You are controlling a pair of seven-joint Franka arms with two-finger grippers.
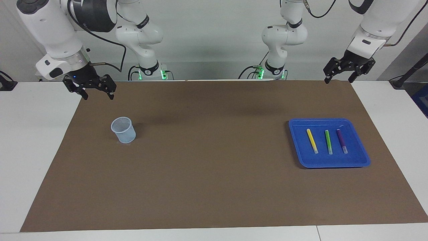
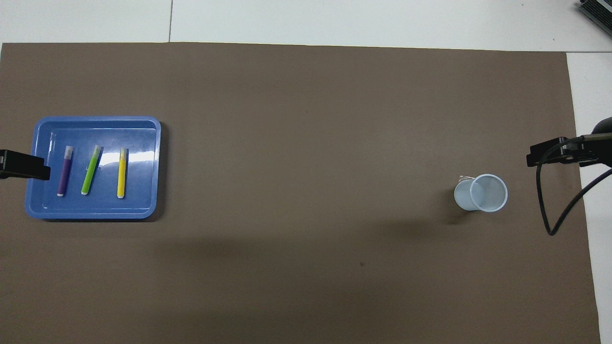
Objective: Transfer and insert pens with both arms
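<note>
On the blue tray (image 1: 329,164) toward the left arm's end of the worktop (image 1: 207,174) lie the three pens, side by side and apart: yellow pen (image 1: 312,141), green pen (image 1: 329,142), purple pen (image 1: 342,141), each flat with its whitish cap pointing away from the robots. Up in the air over the blue tray hangs the left hand (image 1: 339,79), fingers spread wide and holding nothing. Over the brown mat at the other end hangs the right hand (image 1: 97,94), also spread wide and empty, with the pale mesh cup (image 1: 123,130) standing upright almost right below it. Nothing begun yet by the look of it, so the first step probably falls to the left hand: come down over one pen, best an outer one such as the yellow, the one that lies closer beneath the hand, so that the fingers straddle the barrel across its width without nudging the green neighbour. Worth gripping near the middle of the barrel, leaving a free end for the right hand to take at the handover. Worth lowering straight, since a slim round pen is likely to roll on the smooth tray if touched on one side only. Right hand best kept waiting over its end until the pen is lifted clear.
</note>
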